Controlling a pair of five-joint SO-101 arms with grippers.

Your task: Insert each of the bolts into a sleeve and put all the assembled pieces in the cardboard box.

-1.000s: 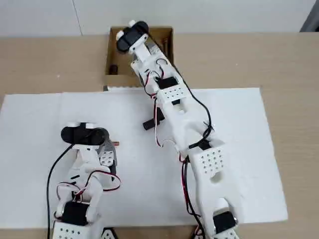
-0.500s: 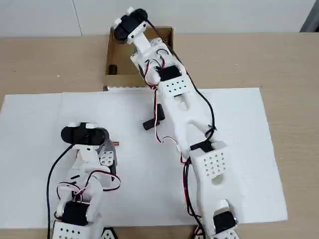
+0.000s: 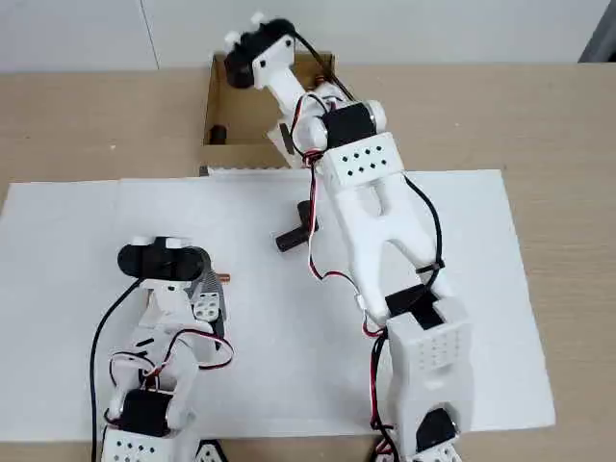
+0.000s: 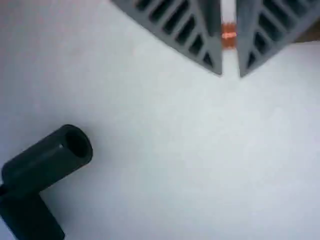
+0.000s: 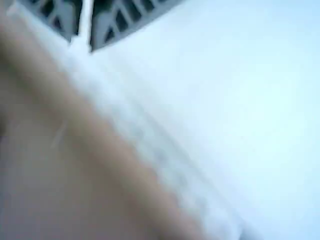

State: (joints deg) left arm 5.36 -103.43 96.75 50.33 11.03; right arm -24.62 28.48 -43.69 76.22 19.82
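- High view. Puts the box [image 3: 209, 106] at the far edge of the bench [image 3: 539, 115], just beyond a white sheet [image 3: 96, 221], with one dark piece [image 3: 219, 133] in its near-left corner.
- Has the right arm [image 3: 371, 192] stretched from near right to the box, crossing the middle of the sheet.
- Shows two black sleeves [image 3: 289, 239] mid-sheet, touching in an L, partly under that arm.
- Shows the left jaws near left, pinching a copper bolt [image 3: 223, 278], tip poking out to the right, well apart from the sleeves.
- Left wrist view. Confirms the left jaws clamped on the bolt [image 4: 228, 35], with only a short stretch of it on show.
- Looks into the open mouth of one sleeve [image 4: 55, 157] lying flat, the other butted against its back end.
- Right wrist view. Shows the right jaws pressed almost together, nothing seen between, over the sheet [image 5: 225, 75] where it meets the box's near wall.
- Handling, as a judgement: light, stiff and smooth, both bolt and sleeve, so likely to roll or skid on the sheet.
- Best to grip a sleeve across its middle, leaving the mouth free, and to keep the bolt by its back end.
- Room: plenty of open sheet on the near side of the sleeves.
- Worth minding the right arm overhead, the box's near wall, and the second sleeve touching the first.
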